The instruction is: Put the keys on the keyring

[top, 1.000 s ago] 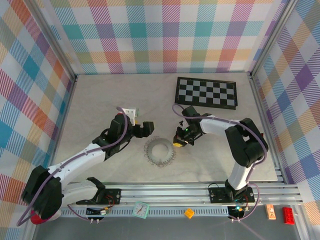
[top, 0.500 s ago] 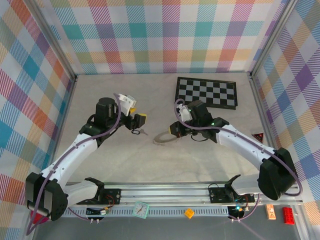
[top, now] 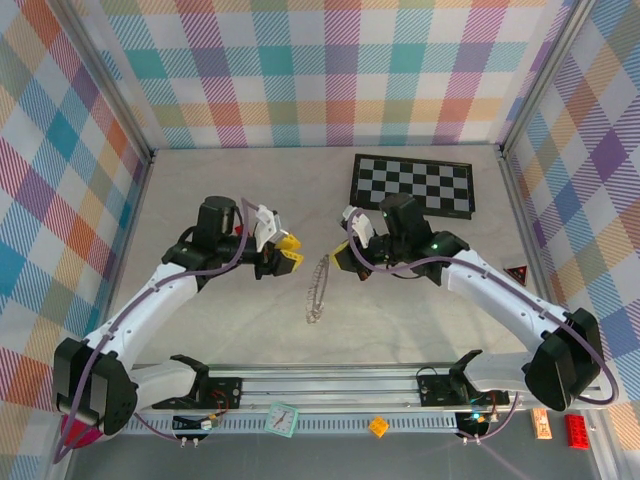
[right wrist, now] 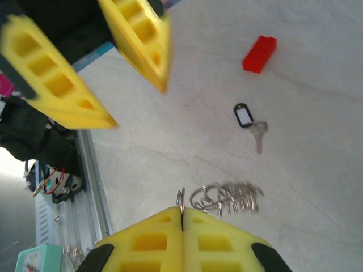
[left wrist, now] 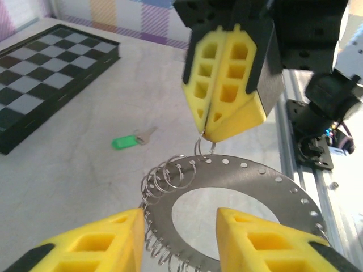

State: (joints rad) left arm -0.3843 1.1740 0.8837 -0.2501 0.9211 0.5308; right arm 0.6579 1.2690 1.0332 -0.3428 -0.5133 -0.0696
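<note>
— Where is the keyring [left wrist: 255, 181]?

— It dangles from the right gripper [left wrist: 211, 135], which is clamped tight on a small loop at its rim. It faces the left gripper [top: 293, 254], whose jaws stand apart, grasping nothing.

— And the keys?

— Both lie loose on the table [top: 250, 190], apart from either gripper: the green key [left wrist: 127, 141], and the black key [right wrist: 248, 119] near a red block [right wrist: 260, 54].

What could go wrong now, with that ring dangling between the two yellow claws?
1. The right gripper pinches the keyring by one thin wire loop, so it could slip out or swing.
2. The left gripper stands open facing the floppy ring; closing off-centre might knock it loose.
3. The green key and black key lie flat on the table, probably awkward to pick up.
</note>
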